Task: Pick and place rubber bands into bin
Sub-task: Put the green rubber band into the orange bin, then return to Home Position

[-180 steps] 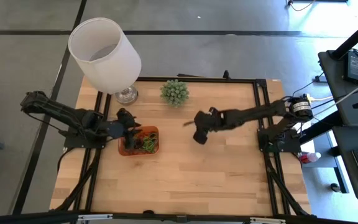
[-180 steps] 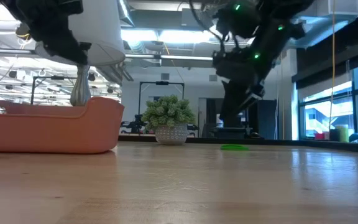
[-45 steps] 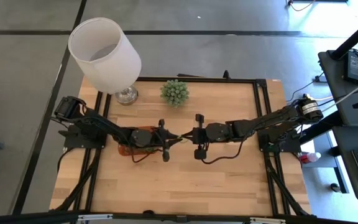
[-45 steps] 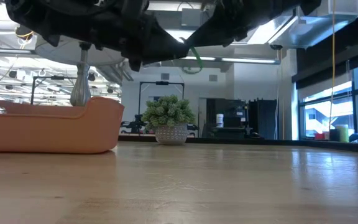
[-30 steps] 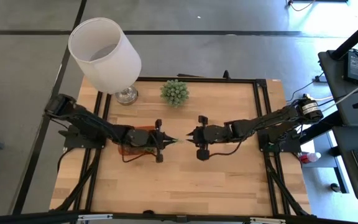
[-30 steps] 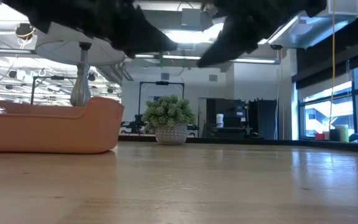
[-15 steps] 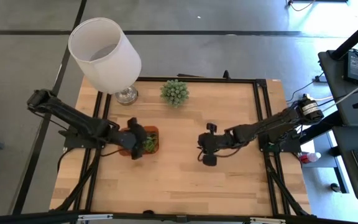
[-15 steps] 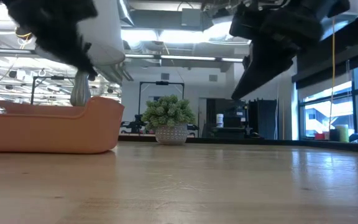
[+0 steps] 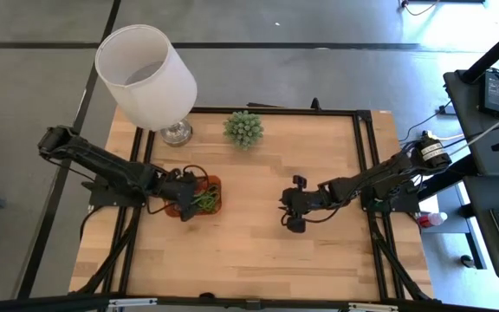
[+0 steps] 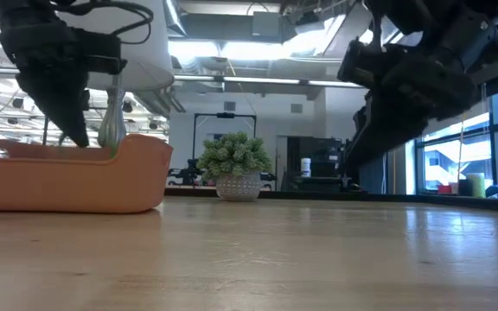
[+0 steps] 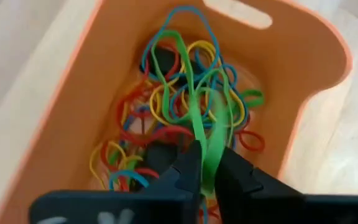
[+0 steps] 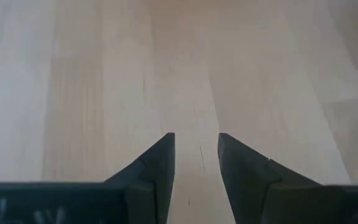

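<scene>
The left end effector (image 11: 205, 174) hung over the bin (image 11: 309, 81), its fingers nearly together, pinching a thin green rubber band (image 11: 197, 118) that trailed down onto the tangled, multicoloured rubber bands (image 11: 166, 130) inside. The bin was smooth orange plastic with rounded corners. The right end effector (image 12: 194, 162) hovered above the pale wooden surface (image 12: 104, 74), fingers parted, holding nothing.

Two slim black jointed arms (image 9: 102, 165) trail looping black cables (image 9: 193, 170).

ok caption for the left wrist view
Left end effector holding a green rubber band over the rubber bands piled in the orange bin.
</scene>
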{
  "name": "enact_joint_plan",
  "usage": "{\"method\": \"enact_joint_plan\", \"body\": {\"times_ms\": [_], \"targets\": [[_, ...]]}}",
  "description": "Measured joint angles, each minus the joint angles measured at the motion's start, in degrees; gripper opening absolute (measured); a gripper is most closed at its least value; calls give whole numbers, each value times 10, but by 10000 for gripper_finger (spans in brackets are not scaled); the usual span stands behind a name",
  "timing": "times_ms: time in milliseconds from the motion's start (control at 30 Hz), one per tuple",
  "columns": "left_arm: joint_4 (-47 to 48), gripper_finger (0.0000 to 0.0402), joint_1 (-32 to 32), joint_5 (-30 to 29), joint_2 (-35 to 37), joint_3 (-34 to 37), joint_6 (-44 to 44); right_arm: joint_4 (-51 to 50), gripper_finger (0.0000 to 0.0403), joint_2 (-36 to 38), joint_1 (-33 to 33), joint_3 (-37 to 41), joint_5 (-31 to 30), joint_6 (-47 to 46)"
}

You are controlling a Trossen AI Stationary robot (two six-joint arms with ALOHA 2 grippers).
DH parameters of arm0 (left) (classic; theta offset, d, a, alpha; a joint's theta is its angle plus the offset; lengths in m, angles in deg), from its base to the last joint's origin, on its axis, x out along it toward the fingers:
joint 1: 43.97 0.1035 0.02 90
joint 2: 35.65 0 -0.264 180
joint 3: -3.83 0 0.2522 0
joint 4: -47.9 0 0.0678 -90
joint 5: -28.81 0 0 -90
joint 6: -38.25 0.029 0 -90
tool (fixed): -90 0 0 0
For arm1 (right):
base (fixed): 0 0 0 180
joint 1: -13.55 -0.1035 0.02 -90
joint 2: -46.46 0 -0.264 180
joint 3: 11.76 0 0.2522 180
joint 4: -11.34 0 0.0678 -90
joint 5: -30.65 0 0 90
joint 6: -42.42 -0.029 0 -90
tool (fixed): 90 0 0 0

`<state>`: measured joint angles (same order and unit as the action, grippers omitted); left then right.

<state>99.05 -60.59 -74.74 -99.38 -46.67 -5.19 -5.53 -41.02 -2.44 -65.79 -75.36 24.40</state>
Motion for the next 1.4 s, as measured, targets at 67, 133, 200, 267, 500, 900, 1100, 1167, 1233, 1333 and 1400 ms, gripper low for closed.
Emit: {"method": "enact_joint_plan", "body": {"times_ms": [67, 133, 200, 267, 500, 900, 1100, 1167, 1233, 1333, 1400], "targets": [[5, 47, 0, 6, 0, 0, -28, 4, 126, 0, 0, 6, 0, -7], [10, 67, 0, 14, 0, 0, -45, 7, 126, 0, 0, 8, 0, -13], [22, 87, 0, 15, 0, 0, -55, 7, 126, 0, 0, 8, 0, -12], [40, 106, 0, 15, 1, 0, -55, 11, 126, 0, 0, 8, 0, -11], [118, 137, 8, 11, 38, 0, -51, 17, 127, 0, 0, 8, 0, -9], [80, 73, 30, -107, 162, -24, 108, 39, 127, 0, 0, 8, 0, 11], [-63, 6, 30, -126, 199, 46, 243, 54, 127, 0, 0, 8, 0, 19], [-117, 2, 30, -112, 210, 78, 280, 57, 127, 0, 0, 8, 0, 19], [-155, 1, 30, -104, 228, 109, 301, 57, 127, 0, 0, 8, 0, 19], [-205, 2, 30, -103, 262, 153, 328, 59, 127, 0, 0, 8, 0, 19], [-222, 1, 30, -99, 295, 178, 344, 59, 127, 0, 0, 8, 0, 18]]}}
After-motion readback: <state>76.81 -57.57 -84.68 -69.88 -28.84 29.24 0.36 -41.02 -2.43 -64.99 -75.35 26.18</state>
